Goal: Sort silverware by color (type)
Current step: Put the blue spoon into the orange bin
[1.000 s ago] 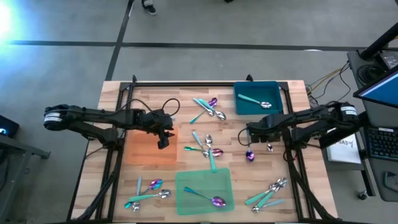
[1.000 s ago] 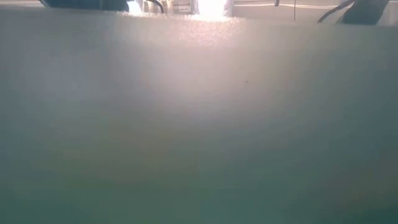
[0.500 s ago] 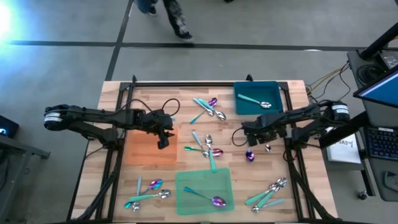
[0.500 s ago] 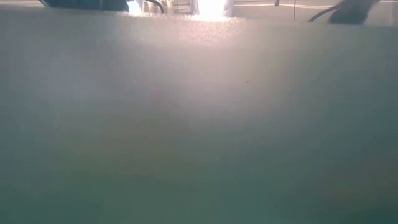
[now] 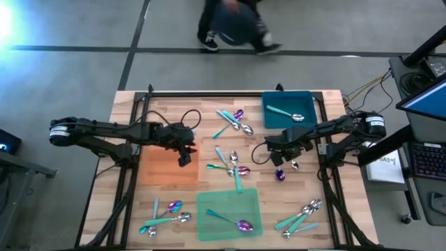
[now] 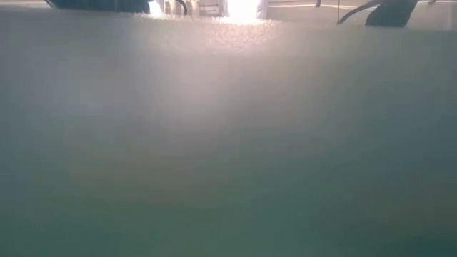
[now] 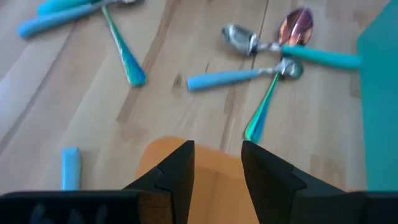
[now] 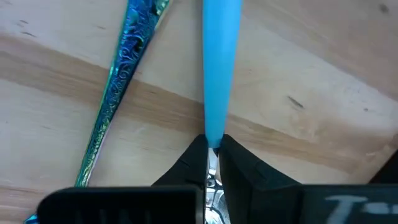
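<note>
1. Since a second ago the right arm has been carried leftward over the desk (image 5: 174,104) toward the middle cluster of silverware, and a person (image 5: 233,28) has walked into sight on the floor beyond the far edge.
2. The right pincer (image 8: 211,152), partly spread a second ago, is now clenched on the neck of a pale blue-handled spoon (image 8: 219,62); in the right wrist view the neck is seen pinched between the two fingertips, with an iridescent teal handle (image 8: 127,68) lying just beside it on the wood.
3. The left pincer (image 7: 217,165) is held partly spread over the edge of the orange mat (image 5: 167,171), with nothing between its fingers.
4. The rest of the silverware is scattered: one spoon in the teal bin (image 5: 306,115), one on the green mat (image 5: 209,223), small heaps near both front corners, more at the centre.
5. The closing of the right pincer is judged to mark the start of a pickup; lifting and carrying to the matching place are not yet done.
6. The low view is fogged and nothing useful is shown in it.
</note>
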### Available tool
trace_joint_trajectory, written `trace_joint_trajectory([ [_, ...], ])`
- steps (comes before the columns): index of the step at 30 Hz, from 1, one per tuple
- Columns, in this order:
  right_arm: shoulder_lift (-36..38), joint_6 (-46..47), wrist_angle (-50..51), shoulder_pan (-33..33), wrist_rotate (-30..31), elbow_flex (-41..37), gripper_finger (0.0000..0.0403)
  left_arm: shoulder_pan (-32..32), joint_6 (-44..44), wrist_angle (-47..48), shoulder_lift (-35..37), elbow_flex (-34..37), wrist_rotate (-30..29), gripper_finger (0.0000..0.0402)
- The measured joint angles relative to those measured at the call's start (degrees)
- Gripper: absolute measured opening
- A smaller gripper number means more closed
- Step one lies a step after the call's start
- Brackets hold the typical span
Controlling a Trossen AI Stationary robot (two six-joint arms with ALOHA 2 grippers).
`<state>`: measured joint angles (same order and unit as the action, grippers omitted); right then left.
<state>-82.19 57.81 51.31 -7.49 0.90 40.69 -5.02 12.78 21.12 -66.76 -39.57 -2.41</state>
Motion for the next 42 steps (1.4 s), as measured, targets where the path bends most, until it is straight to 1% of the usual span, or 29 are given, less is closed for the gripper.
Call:
trace_joint_trajectory([
  [6, 3.2, -1.9, -2.3, 0.0, 7.3, -0.1, 0.0015, 0.0, -0.5, -8.2, 0.0, 0.0, 0.0, 0.0118],
  [9, 5.6, -3.8, -5.4, 0.0, 8.4, -0.1, 0.0014, 0.0, -0.5, -12.4, 0.0, 0.0, 0.0, 0.0118],
  [15, 10.7, -7.4, -10.6, 0.5, 9.8, 0.0, 0.0014, 0.0, -1.1, -20.9, -0.1, 0.4, 0.0, 0.0118],
  [19, 13.7, -8.2, -12.6, 1.7, 11.1, 0.0, 0.0013, 0.3, -1.4, -29.5, -1.3, 3.0, 0.0, 0.0118],
  [21, 14.5, -8.2, -12.3, 2.0, 10.7, 0.0, 0.0013, 0.3, -0.3, -33.5, -2.3, 5.0, 0.0, 0.0118],
  [24, 14.6, -7.3, -11.3, 2.0, 8.0, -0.1, 0.0016, 0.3, 1.6, -38.6, -4.0, 7.5, 0.0, 0.0118],
  [27, 13.4, -6.8, -10.7, 2.0, 5.8, -0.3, 0.0038, 0.3, 3.0, -42.4, -5.7, 8.9, 0.0, 0.0118],
  [32, 10.6, -5.3, -10.5, 2.0, 2.2, -0.3, 0.0091, 0.5, 3.2, -42.9, -7.7, 8.7, 0.4, 0.0118],
  [35, 9.2, -4.6, -10.5, 2.0, 2.1, -0.3, 0.0115, 0.8, 3.1, -43.2, -8.5, 8.5, 1.0, 0.0118],
  [40, 7.7, -3.7, -10.6, 2.0, 2.2, -0.3, 0.0132, 1.3, 2.4, -43.1, -8.7, 8.5, 1.1, 0.0118],
  [42, 7.3, -2.4, -9.7, 1.8, 3.4, -0.3, 0.0133, 1.5, 2.0, -43.1, -8.6, 8.5, 1.2, 0.0118],
])
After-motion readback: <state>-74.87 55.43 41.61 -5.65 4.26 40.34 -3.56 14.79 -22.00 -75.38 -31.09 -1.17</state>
